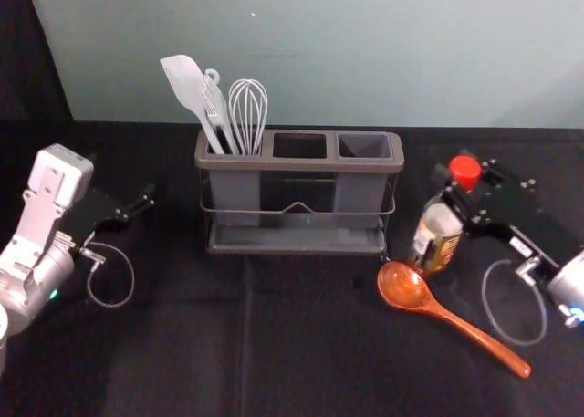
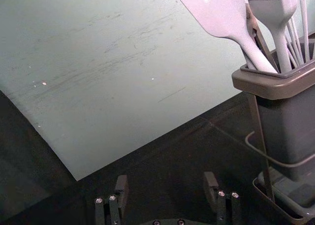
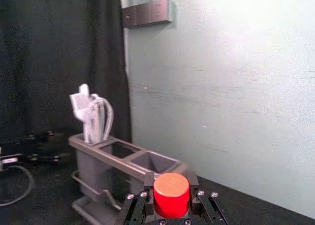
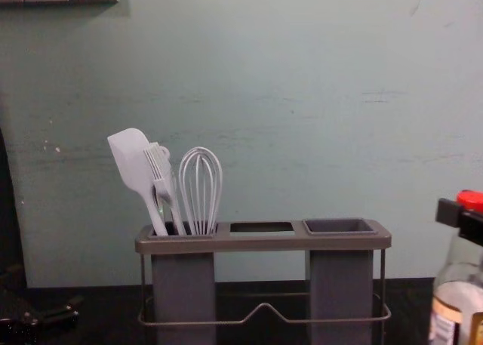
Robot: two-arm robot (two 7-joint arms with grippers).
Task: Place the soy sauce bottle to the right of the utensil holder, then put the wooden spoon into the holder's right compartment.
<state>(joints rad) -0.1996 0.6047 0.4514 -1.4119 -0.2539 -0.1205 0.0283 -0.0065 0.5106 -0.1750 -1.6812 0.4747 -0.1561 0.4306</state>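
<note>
Head view: right gripper (image 1: pixel 454 191) clasps bottle (image 1: pixel 440 230), cap (image 1: pixel 465 172) up; wooden spoon (image 1: pixel 406 286) slants, handle (image 1: pixel 479 336) near-right; left gripper (image 1: pixel 137 205) spread at left.

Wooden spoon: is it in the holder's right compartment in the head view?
No, the spoon lies on the dark tabletop, in front of the holder and toward its right side.

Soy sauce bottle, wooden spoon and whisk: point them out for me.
Soy sauce bottle (image 1: pixel 465 172), head view, on its red cap.
Wooden spoon (image 1: pixel 404 286), head view, inside its bowl.
Whisk (image 4: pixel 200 185), chest view, on its wires.
</note>
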